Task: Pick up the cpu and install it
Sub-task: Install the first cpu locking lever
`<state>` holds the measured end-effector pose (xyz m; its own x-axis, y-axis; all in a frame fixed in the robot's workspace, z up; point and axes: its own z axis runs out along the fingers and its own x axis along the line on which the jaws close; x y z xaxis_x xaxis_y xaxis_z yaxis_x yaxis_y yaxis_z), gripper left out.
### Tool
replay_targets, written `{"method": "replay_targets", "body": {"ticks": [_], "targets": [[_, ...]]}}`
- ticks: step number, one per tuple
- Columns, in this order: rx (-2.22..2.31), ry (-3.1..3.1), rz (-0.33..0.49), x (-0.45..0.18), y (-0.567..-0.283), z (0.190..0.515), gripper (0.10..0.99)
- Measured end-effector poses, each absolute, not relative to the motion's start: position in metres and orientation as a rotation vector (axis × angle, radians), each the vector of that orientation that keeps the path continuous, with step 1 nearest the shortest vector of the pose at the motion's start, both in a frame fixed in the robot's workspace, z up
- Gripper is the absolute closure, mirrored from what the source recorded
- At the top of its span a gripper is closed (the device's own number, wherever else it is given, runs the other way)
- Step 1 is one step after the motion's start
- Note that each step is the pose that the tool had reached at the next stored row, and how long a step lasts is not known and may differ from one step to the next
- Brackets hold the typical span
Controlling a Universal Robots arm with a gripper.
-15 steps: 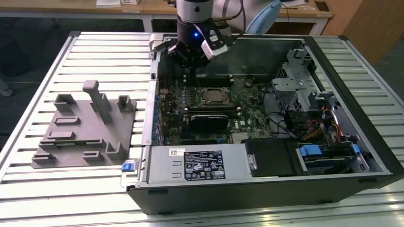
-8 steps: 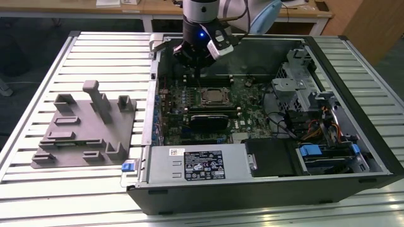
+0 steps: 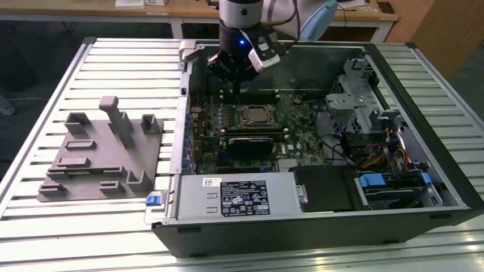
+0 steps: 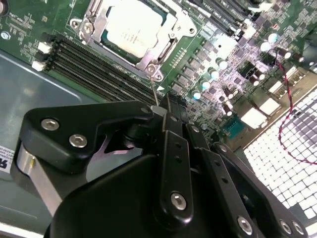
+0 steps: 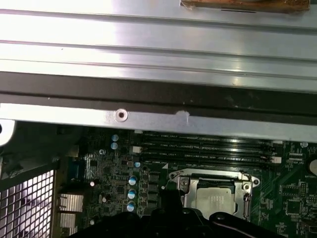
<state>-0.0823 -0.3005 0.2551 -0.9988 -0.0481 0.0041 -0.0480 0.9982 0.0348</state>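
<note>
Since the cpu already lies flat inside the socket frame on the motherboard, its silvery top showing through the frame's opening, the placing part of the task looks done. Same reading in the first wrist view: cpu seated square within the metal frame, pale rim even all round as far as it shows. In the exterior view the chip sits near the middle of the board inside the open computer case.

Gripper hovers just above the memory slots, beside the socket, not touching the cpu. Fingers pressed together, nothing between them; the socket's thin retention lever runs from the frame's corner to the fingertips. Empty grasp, so the carrying is over.

Left to settle: whether the frame is latched. Retention lever shows only in part from these angles, so locked or merely lowered, I cannot tell. Judged state: chip in place, clamping unconfirmed.

Outward: arm stands over the far edge of the case. Grey fixture sits on the slatted table at the exterior view's left, well apart from the case, none of its recesses holding a chip that I can see. Silver power supply box lies along the near side of the case.
</note>
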Motion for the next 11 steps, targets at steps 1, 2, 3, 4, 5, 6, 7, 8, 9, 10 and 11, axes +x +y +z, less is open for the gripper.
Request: {"method": "replay_targets", "body": {"ticks": [1,2,3,4,5,6,7,8,9,10,11], "targets": [[0.075,-3.135,-0.054,-0.082,-0.302,0.255,0.98],[0.075,-3.135,-0.054,-0.082,-0.304,0.255,0.98],[0.076,-3.135,-0.054,-0.083,-0.305,0.255,0.98],[0.075,-3.136,-0.054,-0.084,-0.306,0.255,0.98],[0.076,-3.136,-0.055,-0.086,-0.306,0.255,0.98],[0.076,-3.136,-0.054,-0.087,-0.306,0.255,0.98],[0.076,-3.136,-0.054,-0.089,-0.306,0.255,0.98],[0.076,-3.136,-0.054,-0.09,-0.306,0.255,0.98],[0.075,-3.136,-0.055,-0.091,-0.306,0.255,0.98],[0.075,-3.136,-0.055,-0.092,-0.306,0.255,0.98],[0.075,-3.136,-0.054,-0.094,-0.306,0.255,0.98]]}}
